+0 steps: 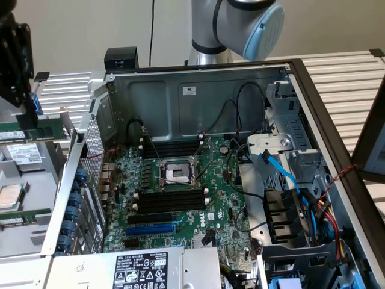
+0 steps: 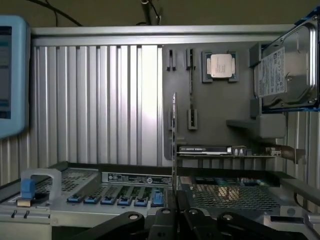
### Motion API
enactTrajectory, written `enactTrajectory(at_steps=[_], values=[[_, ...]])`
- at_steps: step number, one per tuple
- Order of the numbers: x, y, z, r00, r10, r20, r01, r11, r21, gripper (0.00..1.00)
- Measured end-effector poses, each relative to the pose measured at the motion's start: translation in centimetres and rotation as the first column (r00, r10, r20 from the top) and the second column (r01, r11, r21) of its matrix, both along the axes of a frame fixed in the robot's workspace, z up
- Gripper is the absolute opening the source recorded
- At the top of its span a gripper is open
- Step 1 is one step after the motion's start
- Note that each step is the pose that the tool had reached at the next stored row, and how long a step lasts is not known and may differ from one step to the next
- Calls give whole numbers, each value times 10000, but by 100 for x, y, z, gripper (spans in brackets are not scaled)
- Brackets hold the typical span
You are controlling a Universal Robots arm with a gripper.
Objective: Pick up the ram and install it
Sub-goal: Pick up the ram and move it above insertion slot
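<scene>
The ram is a long green stick with a white label. It hangs level above the parts tray, outside the case at the exterior view's left. My black gripper comes down onto its top edge and is shut on it. In the wrist view the ram shows edge-on as a thin upright strip running down between my fingertips, where the gripper closes on it. The black motherboard slots with white end clips lie inside the open case beside the processor socket; a second black bank lies beyond the socket.
The grey parts tray holds a processor, a hard drive and another green board. The case's perforated metal wall stands between the tray and the motherboard. A blue slot, cables and a drive cage crowd the case.
</scene>
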State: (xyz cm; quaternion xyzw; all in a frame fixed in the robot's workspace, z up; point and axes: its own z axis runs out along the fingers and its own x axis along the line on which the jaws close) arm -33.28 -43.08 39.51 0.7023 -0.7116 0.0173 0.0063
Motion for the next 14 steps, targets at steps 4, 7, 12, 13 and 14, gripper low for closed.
enactTrajectory(at_steps=[4, 7, 12, 13, 14], values=[[183, -26, 0, 10000, 0, 0, 0, 10000, 39, 13], [317, -45, 0, 10000, 2, 1, -2, 10000, 70, 13], [547, -78, 0, 10000, 2, -2, -2, 10000, 95, 13], [592, -85, 0, 10000, 1, -5, -1, 10000, 96, 13], [634, -92, 1, 10000, 0, -8, 0, 10000, 96, 13]])
